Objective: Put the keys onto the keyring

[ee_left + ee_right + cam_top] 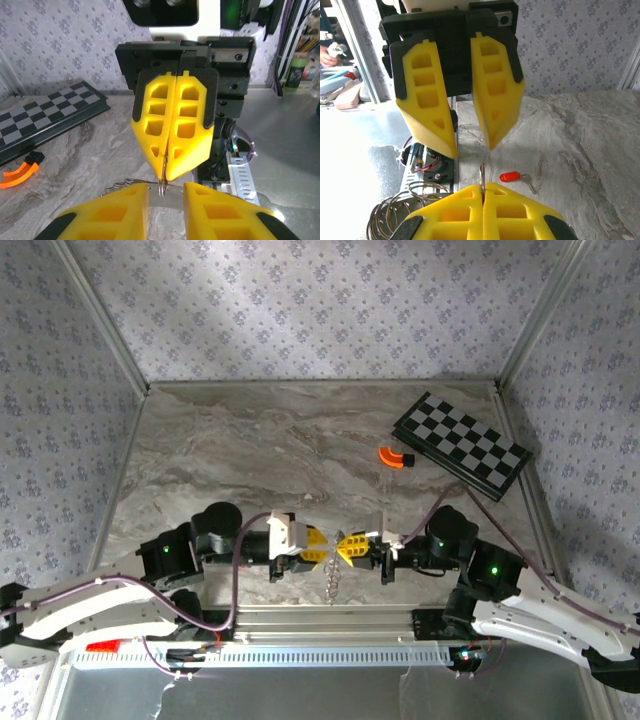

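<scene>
On marbled table (250, 460), red-headed key (512, 177), chequered board (462, 445); floral-papered walls (300, 310) around.

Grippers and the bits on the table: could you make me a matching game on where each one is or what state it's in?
Things:
1. left gripper
2. right gripper
3. red key
4. orange piece

States or places:
A. beside the chessboard
B. open
C. lying loose on the table
D. shut on the keyring

Pairs: 1-B, 2-D, 3-C, 4-A.
</scene>
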Tool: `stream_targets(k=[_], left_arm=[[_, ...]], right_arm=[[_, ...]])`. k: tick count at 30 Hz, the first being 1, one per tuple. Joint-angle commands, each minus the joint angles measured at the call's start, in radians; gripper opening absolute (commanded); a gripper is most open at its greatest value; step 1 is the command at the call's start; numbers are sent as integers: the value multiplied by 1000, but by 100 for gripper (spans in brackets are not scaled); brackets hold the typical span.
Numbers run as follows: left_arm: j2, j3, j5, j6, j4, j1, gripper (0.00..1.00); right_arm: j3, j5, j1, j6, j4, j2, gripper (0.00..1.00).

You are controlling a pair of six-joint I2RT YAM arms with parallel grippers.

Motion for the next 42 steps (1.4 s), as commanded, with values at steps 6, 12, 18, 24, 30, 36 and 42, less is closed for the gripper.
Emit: stream_targets(k=[6,12,18,24,30,36,42], left_arm=[[-47,-39,46,-82,155,-6,25],[-14,-32,71,-88,201,-6,25],[18,-18,72,-84,218,-6,25],[24,-15,72,-82,226,-5,16],[19,-18,68,-87,237,-5,10],[22,-19,72,-94,253,-6,0],[14,-26,74,-102,263,-6,0]], right_arm=[[-15,-50,6,49,189,-20,0],[-22,-60,5,51,214,-5,0],[-14,-70,5,42,212,-2,0],[-21,-74,4,40,215,-6,0],[-27,-76,5,35,210,-18,0],[-34,-76,5,34,214,-23,0],[-40,-77,5,37,218,-28,0]])
